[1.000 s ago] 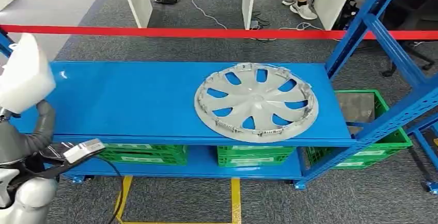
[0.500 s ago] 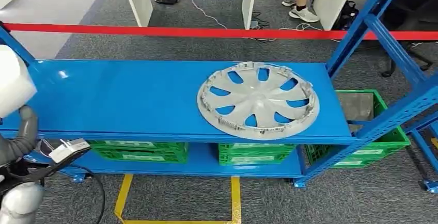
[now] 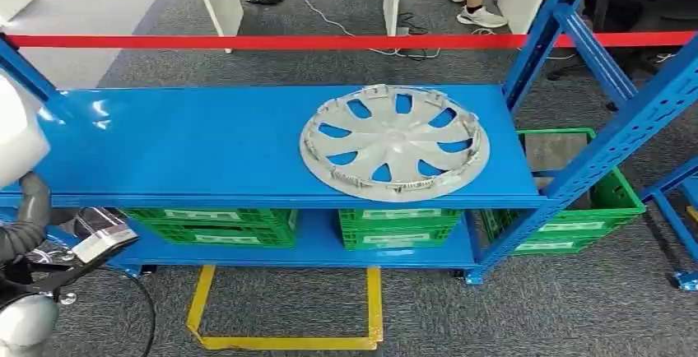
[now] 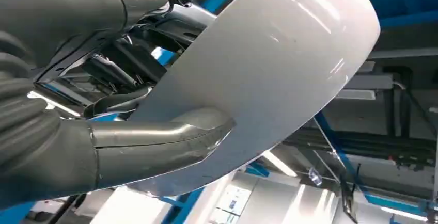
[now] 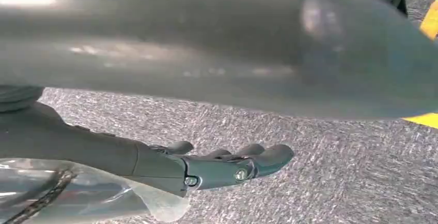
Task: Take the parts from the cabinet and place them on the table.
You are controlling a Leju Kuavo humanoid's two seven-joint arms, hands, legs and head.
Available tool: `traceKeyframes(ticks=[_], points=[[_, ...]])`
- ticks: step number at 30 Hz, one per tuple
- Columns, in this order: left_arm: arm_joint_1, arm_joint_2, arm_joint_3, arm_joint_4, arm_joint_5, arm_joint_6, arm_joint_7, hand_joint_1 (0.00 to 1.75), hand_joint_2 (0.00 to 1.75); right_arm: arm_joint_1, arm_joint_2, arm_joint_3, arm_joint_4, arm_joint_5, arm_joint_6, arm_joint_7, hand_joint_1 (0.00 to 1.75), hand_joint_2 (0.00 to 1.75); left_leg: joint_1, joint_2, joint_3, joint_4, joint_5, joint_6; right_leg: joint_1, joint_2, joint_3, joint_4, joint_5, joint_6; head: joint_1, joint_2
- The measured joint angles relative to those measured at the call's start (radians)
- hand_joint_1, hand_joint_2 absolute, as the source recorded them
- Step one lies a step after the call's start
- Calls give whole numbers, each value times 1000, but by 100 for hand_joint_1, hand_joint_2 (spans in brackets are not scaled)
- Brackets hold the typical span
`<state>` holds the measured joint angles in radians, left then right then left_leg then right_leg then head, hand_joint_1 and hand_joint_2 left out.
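Head view: a silver hubcap (image 3: 394, 143) lies flat on the top shelf of a blue rack (image 3: 206, 147), toward 3 o'clock of the shelf's middle and close to its front edge; green crates (image 3: 399, 229) sit on the lower shelf, another green crate (image 3: 613, 201) on the grey carpet at 3 o'clock beyond the rack's post; a red barrier tape (image 3: 288, 42) runs across at 12 o'clock, a person's legs and white shoes (image 3: 479, 16) behind it; yellow floor tape (image 3: 284, 316) marks a box at 6 o'clock; a white part (image 3: 16, 139) shows at the 9 o'clock edge.

Left wrist view: the left hand (image 4: 155, 144) grasps the white curved part (image 4: 279, 74), its thick grey thumb (image 4: 170, 136) pressed flat on the glossy surface; blue rack beams (image 4: 341, 146) show behind.

Right wrist view: the right hand (image 5: 217, 164) hangs over grey carpet (image 5: 335, 182), fingers (image 5: 268, 157) stretched nearly straight and close together, grasping nothing; a yellow strip (image 5: 426, 121) shows at the frame's edge.
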<state>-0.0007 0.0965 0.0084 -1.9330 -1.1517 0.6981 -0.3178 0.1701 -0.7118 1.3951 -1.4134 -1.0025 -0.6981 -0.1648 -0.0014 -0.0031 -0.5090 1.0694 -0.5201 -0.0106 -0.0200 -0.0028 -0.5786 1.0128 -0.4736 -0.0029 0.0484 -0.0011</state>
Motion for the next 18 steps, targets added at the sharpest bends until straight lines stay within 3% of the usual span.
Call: traceKeyframes(ticks=[1, 2, 4, 5, 6, 7, 8, 9, 10, 11, 12, 13, 15, 16, 17, 18], points=[[0, 2, 3, -5, 1, 0, 0, 175, 175, 0, 0, 0, 0, 5, 0, 3, 0, 0, -2, -1, 38, -70, -12, 6, 1, 0, -3, 0, 4, 4, 1, 0], [1, 5, 5, -8, 1, 0, 0, 175, 175, 0, 0, -1, 0, 10, 0, 4, 0, 0, -6, -1, 47, -92, -11, 10, 3, 1, -9, 1, 12, 12, 2, 0], [6, 10, 14, -13, 3, 0, 0, 175, 175, 3, 1, -5, 0, 19, 0, 10, 0, 0, -12, -1, 35, -86, -3, 18, -2, 0, -15, -3, 27, 25, 0, 0], [10, 12, 18, -13, 4, 0, 0, 175, 175, 7, 2, -8, 0, 25, 0, 12, 0, 0, -13, 0, 30, -88, 5, 26, -2, 1, -15, -9, 37, 33, 1, 0], [12, 13, 21, -15, 4, 0, 0, 175, 175, 9, 2, -10, 0, 32, 0, 16, 0, 0, -3, 4, 23, -105, 23, 38, -2, 2, -21, -5, 31, 38, 0, 0], [13, 14, 22, -16, 4, 0, 1, 175, 175, 12, 2, -15, 0, 38, 0, 21, 0, 0, -5, 7, 14, -105, 33, 44, -1, 1, -34, 10, -2, 40, 1, 0], [14, 14, 26, -19, 4, 0, 3, 175, 175, 19, 3, -23, 0, 51, 0, 32, 0, 0, -5, 7, -2, -104, 43, 54, -1, 2, -55, 65, -67, 41, 4, 0], [20, 14, 28, -20, 4, 0, 3, 175, 175, 24, 3, -32, 1, 61, 0, 44, 0, 0, -8, 8, -15, -103, 52, 56, -1, 2, -71, 139, -126, 41, 5, 0], [24, 15, 31, -20, 4, 0, 4, 175, 175, 28, 3, -40, 2, 72, 0, 55, 0, 0, -11, 9, -28, -102, 62, 58, -1, 2, -87, 211, -168, 43, 2, 0], [26, 15, 31, -20, 4, 0, 7, 175, 175, 31, 4, -49, 2, 88, 0, 74, 0, 0, -13, 9, -44, -101, 73, 58, 0, 2, -97, 272, -184, 44, 4, 0], [27, 15, 31, -20, 3, 0, 9, 175, 175, 35, 4, -55, 3, 105, 0, 107, 0, 0, -15, 10, -58, -99, 83, 58, 1, 2, -91, 294, -167, 43, 3, 0], [28, 15, 31, -20, 3, 0, 10, 175, 175, 41, 5, -65, 4, 124, 0, 142, 0, 0, -16, 9, -73, -95, 92, 58, 2, 2, -66, 277, -130, 42, 3, 0], [29, 17, 32, -20, 1, 0, 13, 175, 175, 47, 5, -78, 5, 138, 0, 166, 0, 0, -18, 9, -105, -83, 108, 54, 3, 2, 33, 151, -58, 34, 3, 0], [29, 18, 32, -22, 1, 0, 14, 175, 175, 47, 5, -84, 6, 140, 0, 171, 0, 0, -18, 9, -114, -74, 115, 50, 6, 1, 99, 60, -68, 28, 4, 0], [30, 19, 34, -26, 0, 0, 15, 175, 175, 48, 5, -93, 6, 142, 0, 172, 0, 0, -23, 9, -128, -65, 118, 45, 11, 1, 160, -26, -96, 26, 4, 0], [29, 21, 35, -30, 0, 0, 15, 175, 175, 48, 6, -100, 7, 146, 0, 177, 0, 0, -22, 12, -133, -62, 129, 40, 11, 0, 153, -52, -112, 24, 0, 0]])
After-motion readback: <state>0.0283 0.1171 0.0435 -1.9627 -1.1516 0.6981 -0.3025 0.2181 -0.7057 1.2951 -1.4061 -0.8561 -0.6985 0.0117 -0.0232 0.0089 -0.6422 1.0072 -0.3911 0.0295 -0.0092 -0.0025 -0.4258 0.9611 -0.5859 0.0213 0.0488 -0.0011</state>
